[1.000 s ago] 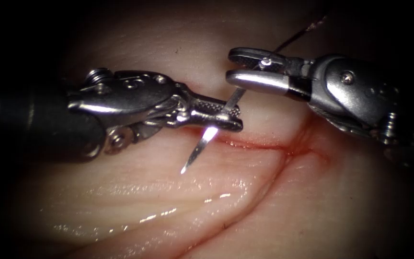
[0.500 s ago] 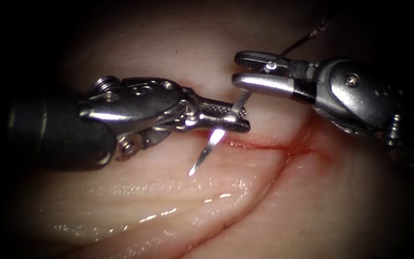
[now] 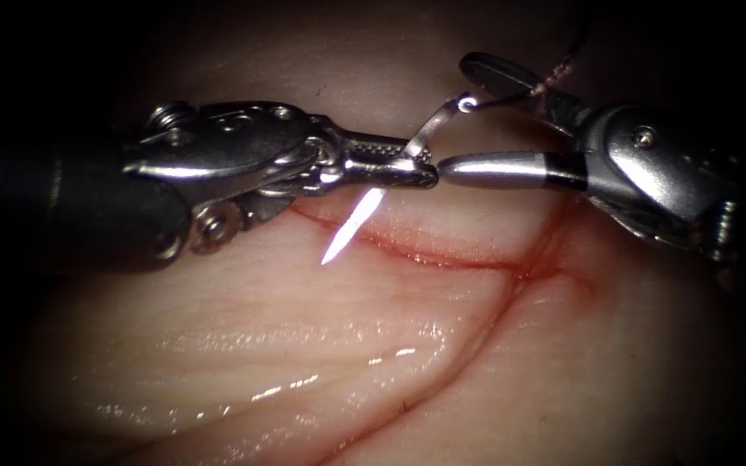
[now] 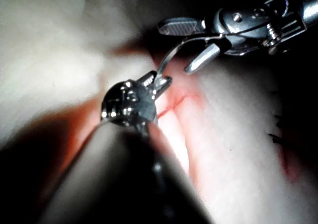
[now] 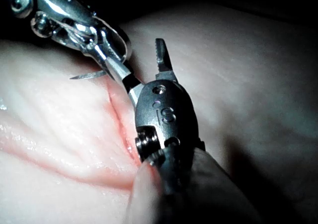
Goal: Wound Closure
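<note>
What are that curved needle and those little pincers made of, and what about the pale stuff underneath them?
The needle looks like polished steel: thin, mirror-bright, glinting white at its tip. It is held mid-curve, clear of the tissue, by the left tool, shut on it. That tool and the open, empty right tool look like bare metal with bright highlights; the left has cross-hatched jaw faces. The tissue looks soft, moist and fleshy: pale, glossy, folded.

Both tools are polished steel on dark shafts. The left claw [image 3: 407, 168] has cross-hatched jaws and screws behind them; the right claw [image 3: 485, 121] has rounded jaws with ridged inner faces, one screw behind.
</note>
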Motion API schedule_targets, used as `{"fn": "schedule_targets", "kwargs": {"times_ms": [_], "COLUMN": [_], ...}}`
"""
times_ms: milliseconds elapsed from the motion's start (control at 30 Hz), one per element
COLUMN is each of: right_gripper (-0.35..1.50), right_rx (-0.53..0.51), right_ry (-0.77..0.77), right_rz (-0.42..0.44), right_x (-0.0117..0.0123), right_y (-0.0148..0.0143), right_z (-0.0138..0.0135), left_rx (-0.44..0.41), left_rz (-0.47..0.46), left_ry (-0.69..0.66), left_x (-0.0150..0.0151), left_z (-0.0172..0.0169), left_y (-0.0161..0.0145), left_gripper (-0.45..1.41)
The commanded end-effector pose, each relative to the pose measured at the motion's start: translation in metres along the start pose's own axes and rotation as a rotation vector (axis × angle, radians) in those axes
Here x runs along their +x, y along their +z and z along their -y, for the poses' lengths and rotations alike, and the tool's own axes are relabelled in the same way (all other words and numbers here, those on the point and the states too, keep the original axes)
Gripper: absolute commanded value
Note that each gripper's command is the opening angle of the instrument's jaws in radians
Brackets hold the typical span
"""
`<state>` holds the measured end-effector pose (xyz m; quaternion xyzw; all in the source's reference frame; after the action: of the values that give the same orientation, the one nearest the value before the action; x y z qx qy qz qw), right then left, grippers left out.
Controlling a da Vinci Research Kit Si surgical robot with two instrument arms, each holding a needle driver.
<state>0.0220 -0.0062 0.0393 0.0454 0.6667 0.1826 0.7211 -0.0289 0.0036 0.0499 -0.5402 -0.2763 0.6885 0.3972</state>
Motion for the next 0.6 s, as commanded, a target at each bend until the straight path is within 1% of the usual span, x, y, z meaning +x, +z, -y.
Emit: {"fn": "schedule_targets", "kwargs": {"times_ms": [33,267,467,600], "right_gripper": [1.16,1.06,0.98,0.91], "right_rx": [-0.024,-0.112,-0.123,-0.146], "right_ry": [0.011,0.018,0.019,0.022], "right_rz": [-0.010,0.010,0.010,-0.012], "right_x": [-0.0001,0.0000,0.0004,0.0006], "right_y": [0.0009,0.0016,0.0020,0.0023], "right_z": [-0.0002,0.0001,0.0007,0.0010], "left_rx": [-0.001,0.022,0.032,0.037], "left_rz": [-0.006,-0.028,-0.056,-0.068], "left_ry": [0.007,0.041,0.065,0.063], "left_x": [-0.0001,-0.0002,0.0000,0.0000], "left_z": [0.0004,0.0006,0.0007,0.0009], "left_y": [0.0007,0.0008,0.0010,0.0010], "left_gripper": [-0.45,-0.45,-0.45,-0.45]}}
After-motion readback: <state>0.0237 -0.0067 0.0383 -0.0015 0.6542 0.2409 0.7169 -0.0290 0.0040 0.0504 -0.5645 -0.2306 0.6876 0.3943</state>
